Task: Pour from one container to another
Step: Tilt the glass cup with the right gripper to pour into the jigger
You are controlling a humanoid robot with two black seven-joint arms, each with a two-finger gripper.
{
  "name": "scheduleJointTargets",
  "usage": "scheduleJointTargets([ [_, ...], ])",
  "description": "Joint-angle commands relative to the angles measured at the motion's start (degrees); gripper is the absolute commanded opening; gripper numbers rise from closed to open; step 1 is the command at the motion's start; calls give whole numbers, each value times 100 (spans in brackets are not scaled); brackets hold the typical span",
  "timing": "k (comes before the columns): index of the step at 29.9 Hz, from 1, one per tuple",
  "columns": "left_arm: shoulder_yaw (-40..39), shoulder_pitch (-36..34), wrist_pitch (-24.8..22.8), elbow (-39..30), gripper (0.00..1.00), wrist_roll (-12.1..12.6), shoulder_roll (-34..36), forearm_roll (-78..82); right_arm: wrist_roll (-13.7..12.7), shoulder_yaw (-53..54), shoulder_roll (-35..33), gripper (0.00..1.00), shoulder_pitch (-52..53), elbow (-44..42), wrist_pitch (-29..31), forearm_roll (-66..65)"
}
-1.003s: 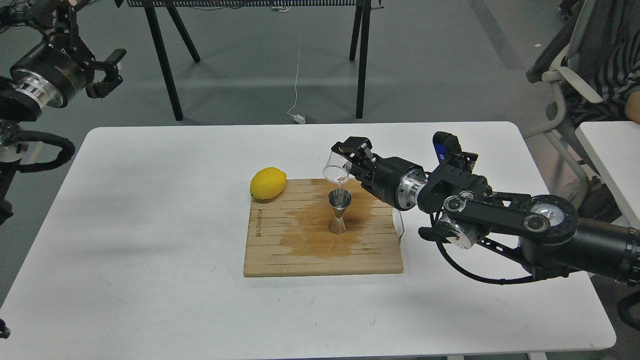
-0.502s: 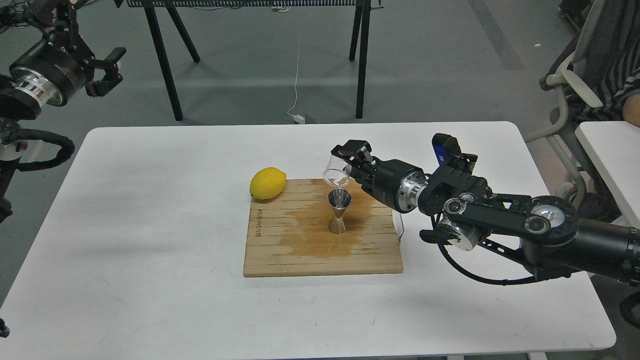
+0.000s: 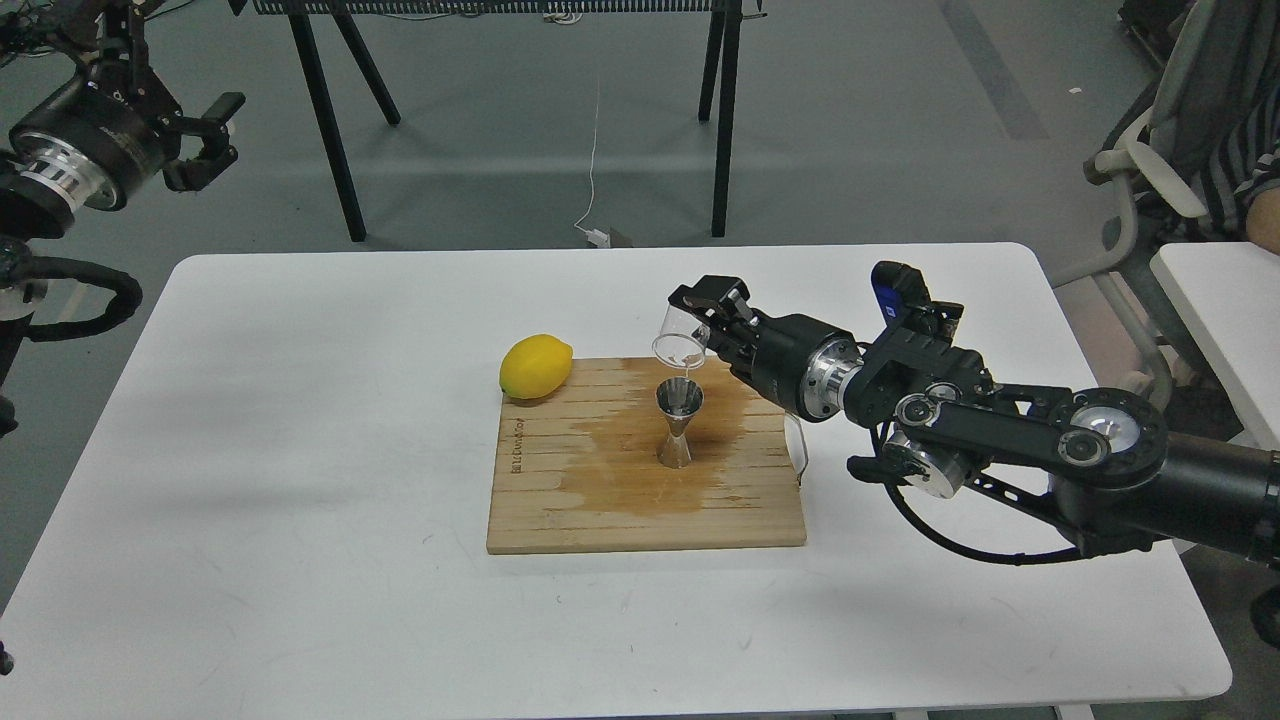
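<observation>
A small clear glass cup (image 3: 680,340) hangs tipped to the left, its pouring lip just above the steel jigger (image 3: 679,424). My right gripper (image 3: 712,312) is shut on the cup from the right side. The hourglass-shaped jigger stands upright in the middle of a wooden board (image 3: 560,500), which carries a dark wet patch around it. My left gripper (image 3: 208,140) is raised high at the far left, off the table, open with nothing between its fingers.
A yellow lemon (image 3: 536,366) rests on the board's back left corner. The board lies on a white table (image 3: 300,400). Black table legs (image 3: 330,130) stand behind, and a seated person's chair (image 3: 1150,170) is at the right.
My right gripper and the cup shifted slightly right and the cup is a little less tipped. The left arm stayed practically where it was.
</observation>
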Motion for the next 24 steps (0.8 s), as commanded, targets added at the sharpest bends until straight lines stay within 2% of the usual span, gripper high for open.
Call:
scheduleJointTargets([
  [1, 0, -5, 0, 0, 100, 0, -3, 0, 0, -8, -37, 14, 0, 8, 61, -17],
  [20, -18, -14, 0, 0, 100, 9, 23, 0, 53, -255, -64, 13, 211, -1, 70, -404],
  [24, -9, -14, 0, 0, 100, 0, 50, -9, 158, -263, -64, 13, 211, -1, 70, -501],
])
